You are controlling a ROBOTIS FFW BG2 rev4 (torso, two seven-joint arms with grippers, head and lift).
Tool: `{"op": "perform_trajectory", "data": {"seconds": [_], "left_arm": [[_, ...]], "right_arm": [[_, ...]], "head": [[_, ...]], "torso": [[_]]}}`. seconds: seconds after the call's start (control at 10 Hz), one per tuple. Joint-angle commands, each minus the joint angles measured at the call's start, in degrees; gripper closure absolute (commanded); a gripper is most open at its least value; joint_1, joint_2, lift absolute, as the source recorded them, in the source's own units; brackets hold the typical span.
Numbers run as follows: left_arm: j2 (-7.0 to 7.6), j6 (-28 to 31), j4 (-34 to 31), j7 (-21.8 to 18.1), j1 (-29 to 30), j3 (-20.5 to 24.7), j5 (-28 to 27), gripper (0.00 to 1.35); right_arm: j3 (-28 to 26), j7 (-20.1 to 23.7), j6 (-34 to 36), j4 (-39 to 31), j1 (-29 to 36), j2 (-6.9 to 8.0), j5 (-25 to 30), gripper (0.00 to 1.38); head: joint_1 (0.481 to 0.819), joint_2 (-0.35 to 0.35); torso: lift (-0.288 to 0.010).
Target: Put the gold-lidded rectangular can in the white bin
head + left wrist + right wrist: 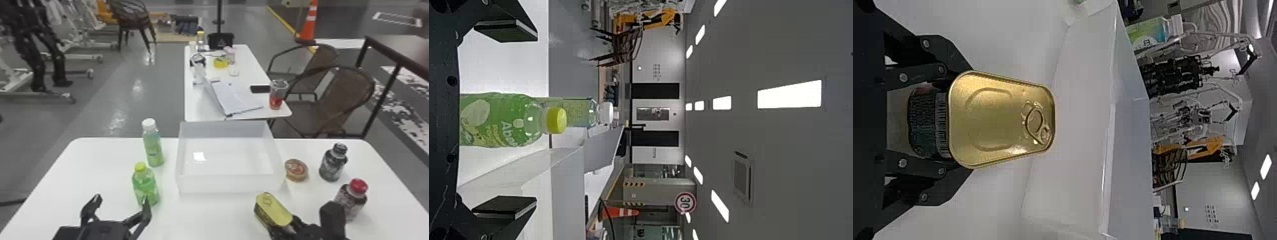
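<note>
Brown wicker chairs point(332, 95) stand on a glossy grey floor point(127, 95).

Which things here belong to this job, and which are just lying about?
For the job:
gold-lidded can, between the right gripper's fingers
white bin

Just lying about:
white-capped bottle
yellow-capped bottle
round tin
black-capped bottle
red-capped bottle
cup on the far table

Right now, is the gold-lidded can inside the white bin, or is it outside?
Outside: the head view shows the gold-lidded can on the robot's side of the white bin, in front of its near wall.
</note>
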Motion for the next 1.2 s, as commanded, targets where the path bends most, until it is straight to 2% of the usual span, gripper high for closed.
{"op": "perform_trajectory", "data": {"seconds": [0.0, 0.4, 0.6, 0.8, 1.1], "left_arm": [[0.00, 0.0, 0.1, 0.0, 0.0, 0.1, 0.0, 0.14], [-0.17, 0.4, 0.1, 0.0, -0.2, -0.1, 0.0, 0.14], [-0.26, 0.3, 0.3, 0.0, -0.3, -0.3, -0.1, 0.14], [-0.26, 0.8, 0.3, 0.0, -0.6, -0.5, 0.0, 0.14], [-0.09, 1.0, 0.7, 0.0, -1.3, -1.0, 0.2, 0.14]], "right_arm": [[0.0, -0.1, -0.1, -2.5, 0.3, 0.01, 0.2, 1.06], [0.5, -0.6, 4.5, -11.8, 0.2, 1.15, -2.0, 1.06], [0.5, -1.1, 9.0, -13.8, -2.0, 0.45, -4.4, 1.06], [0.8, -1.4, 11.0, -13.8, -5.7, 0.01, -5.3, 1.06], [1.0, -1.3, 10.9, -8.5, -12.2, 0.80, -4.4, 1.06]], "head": [[0.549, 0.000], [0.549, 0.000], [0.549, 0.000], [0.549, 0.000], [0.549, 0.000]], "torso": [[-0.100], [-0.100], [-0.100], [-0.100], [-0.100]]}}
